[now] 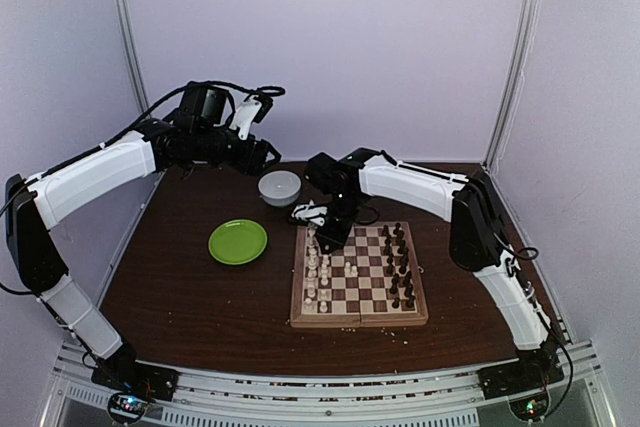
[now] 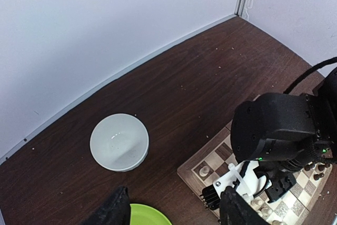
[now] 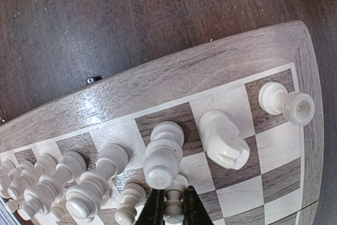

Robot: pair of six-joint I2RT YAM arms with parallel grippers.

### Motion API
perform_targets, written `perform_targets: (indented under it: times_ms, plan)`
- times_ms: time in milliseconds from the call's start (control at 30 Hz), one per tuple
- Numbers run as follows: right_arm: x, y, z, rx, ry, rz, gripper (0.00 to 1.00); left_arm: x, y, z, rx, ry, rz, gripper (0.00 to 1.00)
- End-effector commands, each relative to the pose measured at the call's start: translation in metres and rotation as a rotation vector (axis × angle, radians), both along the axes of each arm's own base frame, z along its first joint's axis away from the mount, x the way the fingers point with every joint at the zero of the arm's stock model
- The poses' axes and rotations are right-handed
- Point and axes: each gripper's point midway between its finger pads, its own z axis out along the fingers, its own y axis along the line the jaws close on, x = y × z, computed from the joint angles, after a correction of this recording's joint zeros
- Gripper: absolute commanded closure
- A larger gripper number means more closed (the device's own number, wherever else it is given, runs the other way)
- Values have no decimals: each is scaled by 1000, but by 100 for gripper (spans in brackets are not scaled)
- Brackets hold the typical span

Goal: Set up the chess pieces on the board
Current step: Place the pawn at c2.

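Right claw (image 3: 174,212) clenched on white pawn (image 3: 175,185) by board (image 3: 158,85) edge; left claw (image 2: 176,212) released, well apart over bench (image 2: 184,93) near bowl (image 2: 119,142).

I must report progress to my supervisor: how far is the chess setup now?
Done: on the board, white pieces stand in two rows at left, dark pieces in two at right. In hand: the right gripper is shut on a white pawn near the far left corner. Left: releasing it, then placing the two white pawns still mid-board; the bowl looks empty.
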Motion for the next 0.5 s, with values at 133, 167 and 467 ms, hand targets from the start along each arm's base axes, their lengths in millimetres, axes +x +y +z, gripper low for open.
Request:
perform_targets:
  times_ms: [133, 167, 467]
  plan:
    - [9, 6, -3, 1, -28, -24, 90, 2, -4, 17, -26, -35, -8, 41]
    - [11, 6, -2, -1, -34, -26, 89, 1, -4, 17, -26, -35, -8, 41]
    - [9, 3, -5, -15, -27, -26, 82, 1, -4, 18, -28, -36, -10, 41]
